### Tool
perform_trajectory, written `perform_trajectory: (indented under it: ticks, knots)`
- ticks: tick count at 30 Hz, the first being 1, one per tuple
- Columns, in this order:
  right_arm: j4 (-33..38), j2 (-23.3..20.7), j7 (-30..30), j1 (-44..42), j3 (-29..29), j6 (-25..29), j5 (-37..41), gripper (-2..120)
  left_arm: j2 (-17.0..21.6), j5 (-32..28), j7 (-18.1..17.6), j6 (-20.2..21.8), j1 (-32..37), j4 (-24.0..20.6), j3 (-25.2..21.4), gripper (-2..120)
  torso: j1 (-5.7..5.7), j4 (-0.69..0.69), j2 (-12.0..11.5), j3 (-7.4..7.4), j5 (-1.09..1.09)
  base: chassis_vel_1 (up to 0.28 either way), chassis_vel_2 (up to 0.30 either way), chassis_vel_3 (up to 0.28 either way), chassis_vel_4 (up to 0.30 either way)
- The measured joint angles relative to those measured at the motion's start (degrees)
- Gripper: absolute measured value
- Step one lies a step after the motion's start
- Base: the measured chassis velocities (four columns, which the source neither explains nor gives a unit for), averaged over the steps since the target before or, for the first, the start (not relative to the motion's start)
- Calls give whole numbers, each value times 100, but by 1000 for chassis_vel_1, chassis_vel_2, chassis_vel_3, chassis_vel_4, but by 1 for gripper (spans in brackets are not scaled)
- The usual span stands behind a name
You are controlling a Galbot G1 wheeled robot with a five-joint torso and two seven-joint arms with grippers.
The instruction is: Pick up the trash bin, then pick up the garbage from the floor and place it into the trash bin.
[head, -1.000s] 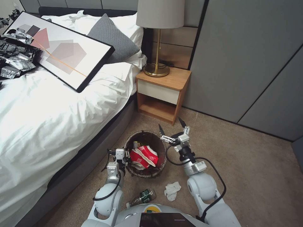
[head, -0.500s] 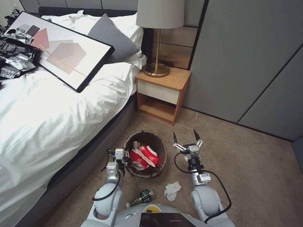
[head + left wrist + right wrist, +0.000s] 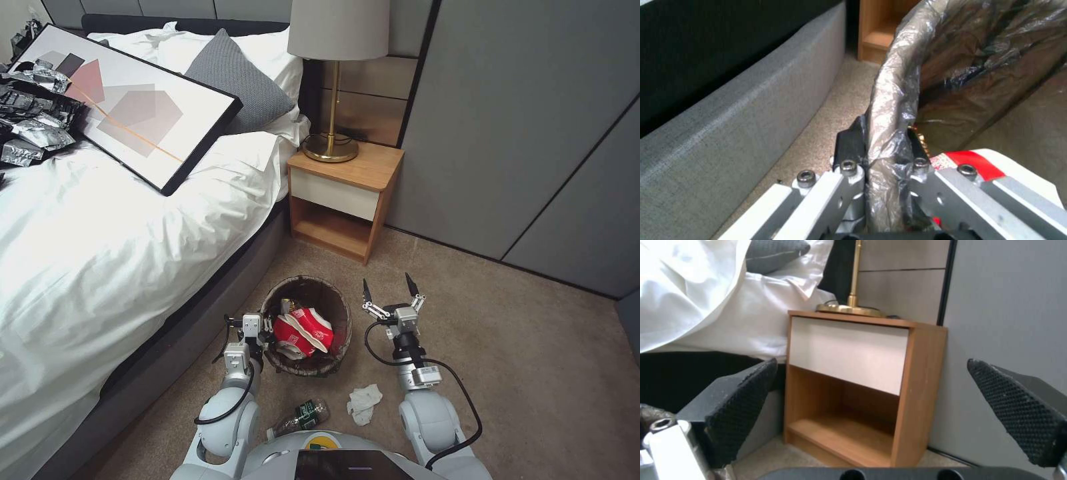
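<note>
Bottle (image 3: 301, 415): clear, green-labelled, lying on the carpet (image 3: 533, 373) just before the robot's base, near the left arm.
Tissue (image 3: 364, 403): white, crumpled, on the carpet beside the bottle, between the two arms, apart from the bin.
Left gripper (image 3: 259, 331): set at the near-left rim of the trash bin (image 3: 308, 288); in the left wrist view (image 3: 882, 156) the jaws are seen shut on the liner-covered rim, one finger outside, one inside.
Trash bin: upright on the carpet beside the bed frame (image 3: 200, 313), dark liner folded over its rim; red-and-white wrappers (image 3: 303, 330) are held inside it. In the left wrist view a red-and-white edge (image 3: 969, 160) is seen just past the inner finger.
Right gripper (image 3: 390, 293): held just to the right of the bin, not touching it, jaws spread wide and empty. Half a second ago it was almost at this same spot; a second ago it was at the bin's far-right rim, turned toward the opening.
Right wrist view: the wide-set textured pads (image 3: 742, 406) are shown framing the nightstand (image 3: 862, 386).
Nightstand (image 3: 343, 200): wooden, white drawer front, open shelf below, beyond the bin against the grey wall panels (image 3: 533, 133).
Lamp (image 3: 333, 80): brass base on the nightstand top.
Bed (image 3: 100, 233): white bedding, a framed picture (image 3: 133, 107) and a grey pillow (image 3: 240, 80) lying on it.
</note>
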Motion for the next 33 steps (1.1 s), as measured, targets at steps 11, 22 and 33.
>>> perform_trajectory:
  ticks: [11,22,33]
  knots:
    - [-23,10,-40,5,-3,20,39,100,-1,-2,-9,-3,-3,0,9,5,1,0,0,0,0,53,-51,-56,53]
    - [-80,14,-59,44,24,90,66,100,-5,2,-21,-3,12,-17,17,5,0,0,0,0,0,104,-106,-110,114]
    - [-120,2,-60,113,60,165,66,100,0,3,-26,-2,14,-30,10,5,0,0,0,0,0,7,-6,-10,9]
